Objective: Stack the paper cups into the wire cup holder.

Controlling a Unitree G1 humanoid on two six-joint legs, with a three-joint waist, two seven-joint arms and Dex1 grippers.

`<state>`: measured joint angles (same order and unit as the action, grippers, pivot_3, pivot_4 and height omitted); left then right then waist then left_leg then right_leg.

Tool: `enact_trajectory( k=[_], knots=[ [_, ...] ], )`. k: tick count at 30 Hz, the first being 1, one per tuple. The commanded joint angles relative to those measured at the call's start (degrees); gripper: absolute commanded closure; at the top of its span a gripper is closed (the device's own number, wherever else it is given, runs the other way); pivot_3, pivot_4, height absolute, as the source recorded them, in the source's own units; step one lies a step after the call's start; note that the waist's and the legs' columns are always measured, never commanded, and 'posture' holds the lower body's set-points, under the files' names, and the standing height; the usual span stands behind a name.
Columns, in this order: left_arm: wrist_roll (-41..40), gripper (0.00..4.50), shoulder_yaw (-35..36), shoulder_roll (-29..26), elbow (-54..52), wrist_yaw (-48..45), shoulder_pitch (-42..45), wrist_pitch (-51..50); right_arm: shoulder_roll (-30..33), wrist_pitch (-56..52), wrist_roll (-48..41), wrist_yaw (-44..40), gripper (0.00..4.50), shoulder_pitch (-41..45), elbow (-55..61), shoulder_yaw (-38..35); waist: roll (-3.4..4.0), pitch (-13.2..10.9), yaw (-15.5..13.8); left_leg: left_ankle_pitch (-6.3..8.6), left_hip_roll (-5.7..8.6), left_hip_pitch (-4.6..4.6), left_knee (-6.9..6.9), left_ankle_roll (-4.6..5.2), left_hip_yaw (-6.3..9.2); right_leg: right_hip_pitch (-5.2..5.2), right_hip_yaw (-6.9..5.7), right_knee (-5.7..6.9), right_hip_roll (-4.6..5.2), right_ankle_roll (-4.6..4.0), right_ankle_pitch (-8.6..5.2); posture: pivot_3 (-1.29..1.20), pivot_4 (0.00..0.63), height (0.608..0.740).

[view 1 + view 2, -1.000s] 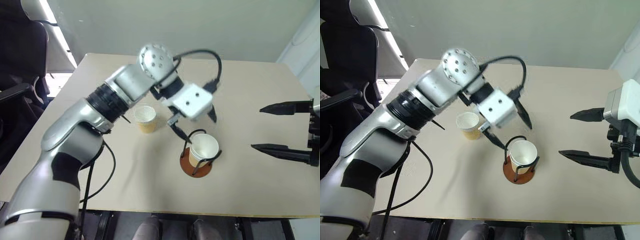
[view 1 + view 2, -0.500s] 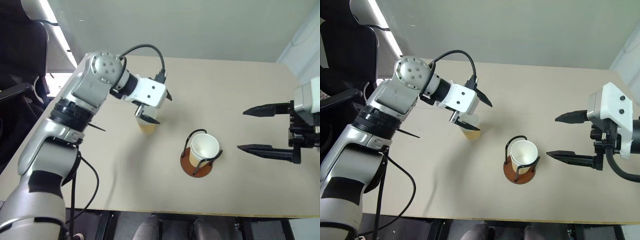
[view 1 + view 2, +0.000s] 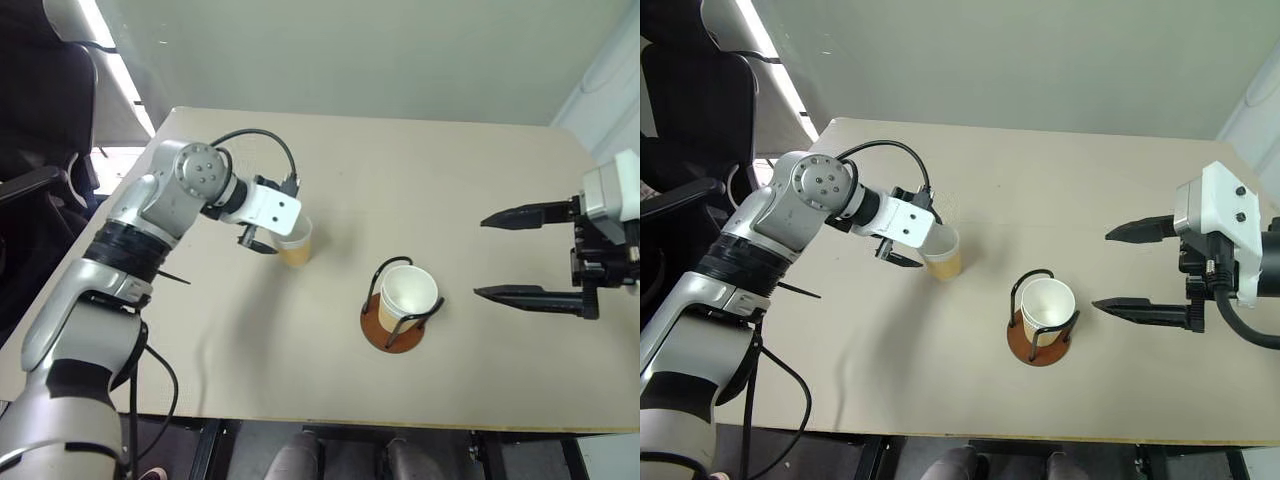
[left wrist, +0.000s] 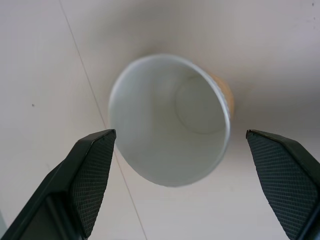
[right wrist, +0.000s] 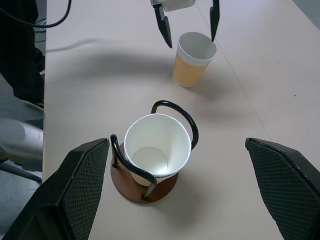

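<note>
One tan paper cup [image 3: 296, 245] stands upright on the table, left of the wire cup holder [image 3: 391, 336]. My left gripper [image 3: 277, 236] is open and tilted down over this cup. In the left wrist view its fingers [image 4: 90, 175] flank the cup's rim [image 4: 170, 120] with a gap on the right side only. Another paper cup [image 3: 408, 294] sits upright inside the holder's black wire loops [image 5: 175, 107], on the reddish-brown base [image 5: 127, 187]. My right gripper [image 3: 480, 257] hangs open to the right of the holder, apart from it, with nothing between its fingers.
The beige table [image 3: 480, 160] has bare surface behind and in front of the cups. A black chair [image 3: 40, 120] stands off the table's left edge. The near table edge [image 3: 400, 428] runs just below the holder.
My left arm has swung left from above the holder and lowered, and its open fingers now straddle the loose cup. The right gripper has edged slightly toward the holder, still open.
</note>
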<state>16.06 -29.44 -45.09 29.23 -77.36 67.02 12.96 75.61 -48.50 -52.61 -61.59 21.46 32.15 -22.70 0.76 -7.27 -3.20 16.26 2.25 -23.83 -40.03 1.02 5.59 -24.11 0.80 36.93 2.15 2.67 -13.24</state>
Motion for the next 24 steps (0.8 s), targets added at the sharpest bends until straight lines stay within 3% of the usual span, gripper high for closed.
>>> enact_trajectory(
  k=[1,13,17,24],
  knots=[
    [0.5,0.03,1.7,0.8,-0.3,-0.2,0.4,0.6,0.4,1.0,0.2,-0.3,0.0,1.4,-0.1,0.1,0.0,0.0,0.0,0.0,0.0,0.0,0.0,0.0,0.0,0.0,0.0,0.01,0.0,0.0,0.0,0.0,0.15,0.74],
    [1.3,0.03,1.3,2.7,1.8,-1.7,-0.7,1.9,0.4,0.6,0.6,0.2,0.0,1.0,0.1,-0.4,0.0,0.0,0.0,0.0,0.0,-0.03,-0.01,0.0,-0.01,-0.04,0.01,0.02,0.01,0.01,0.01,0.0,0.15,0.74],
    [2.2,0.92,1.0,3.3,3.8,-1.1,-0.7,2.8,0.3,0.6,0.6,0.5,0.0,1.1,0.2,-0.3,0.0,0.0,0.0,0.0,0.0,-0.04,0.0,0.0,-0.01,-0.05,0.01,0.01,0.01,0.01,0.01,0.0,0.15,0.74],
    [4.3,3.57,0.8,5.5,9.5,0.3,0.9,5.0,0.1,0.6,0.7,0.9,0.0,1.3,0.3,0.1,0.0,0.0,0.0,0.0,0.0,-0.06,-0.01,0.0,-0.01,-0.06,0.02,0.02,0.01,0.01,0.01,0.0,0.15,0.74]
  ],
)
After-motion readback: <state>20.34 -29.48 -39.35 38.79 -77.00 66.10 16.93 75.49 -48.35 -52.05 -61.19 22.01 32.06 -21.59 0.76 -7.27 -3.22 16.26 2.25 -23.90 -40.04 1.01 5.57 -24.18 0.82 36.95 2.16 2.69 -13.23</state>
